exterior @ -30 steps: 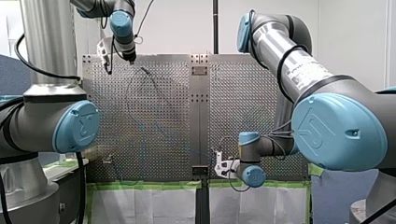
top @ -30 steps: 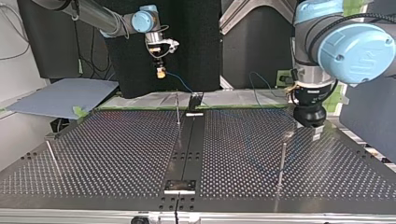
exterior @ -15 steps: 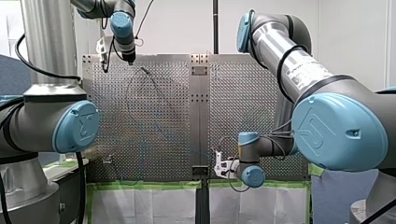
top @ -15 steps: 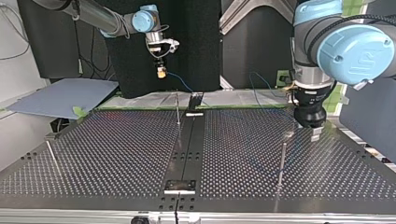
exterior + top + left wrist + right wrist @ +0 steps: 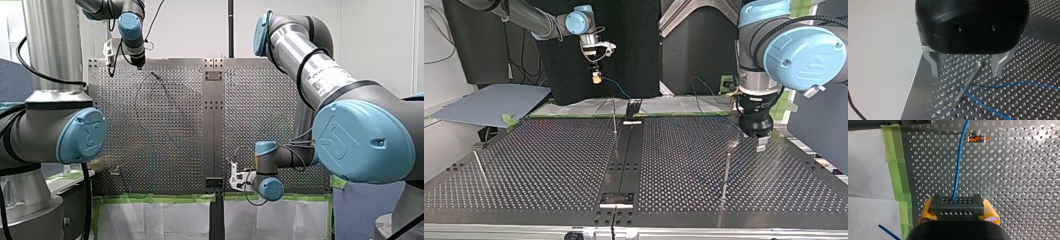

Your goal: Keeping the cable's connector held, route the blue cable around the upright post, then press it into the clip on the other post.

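In the left wrist view my left gripper (image 5: 966, 74), black with metal fingers (image 5: 933, 65), stands open near the tip of an upright steel post (image 5: 967, 84), not touching it. The blue cable (image 5: 1008, 85) bends around that post near its foot. In the right wrist view my right gripper (image 5: 958, 216), with yellow pads (image 5: 926, 210), is shut on the dark grey connector (image 5: 957, 207). The cable (image 5: 958, 167) runs ahead from it past a small clip with an orange lever (image 5: 976, 138). In the top view my right gripper (image 5: 596, 77) hangs high at the back left, and my left gripper (image 5: 758, 142) is behind and to the right of the post (image 5: 726, 170).
The perforated table (image 5: 549, 165) carries a thin post (image 5: 614, 116) near the middle strip and another post (image 5: 479, 167) at the top view's left. Green tape (image 5: 898, 170) marks the table's edge by the right gripper. A grey sheet (image 5: 489, 102) lies off the table.
My left gripper has moved slightly. The right arm and the connector have not moved.
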You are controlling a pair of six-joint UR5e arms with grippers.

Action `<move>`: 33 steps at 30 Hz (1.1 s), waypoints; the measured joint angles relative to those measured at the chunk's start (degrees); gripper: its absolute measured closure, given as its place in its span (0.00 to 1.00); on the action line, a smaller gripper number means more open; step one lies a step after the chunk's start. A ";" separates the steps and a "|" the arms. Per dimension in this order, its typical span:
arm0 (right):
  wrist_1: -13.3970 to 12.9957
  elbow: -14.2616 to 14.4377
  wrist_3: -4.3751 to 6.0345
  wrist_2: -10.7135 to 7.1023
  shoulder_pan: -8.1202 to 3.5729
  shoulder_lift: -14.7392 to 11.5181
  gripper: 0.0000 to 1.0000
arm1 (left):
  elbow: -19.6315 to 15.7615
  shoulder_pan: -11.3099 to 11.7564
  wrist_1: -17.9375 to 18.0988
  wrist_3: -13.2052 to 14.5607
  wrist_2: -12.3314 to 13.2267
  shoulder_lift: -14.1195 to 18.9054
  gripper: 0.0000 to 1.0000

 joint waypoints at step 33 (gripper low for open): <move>-0.48 -0.06 0.51 -0.32 -0.01 -0.02 1.00 | 0.02 -5.97 6.03 7.36 1.21 -5.47 0.00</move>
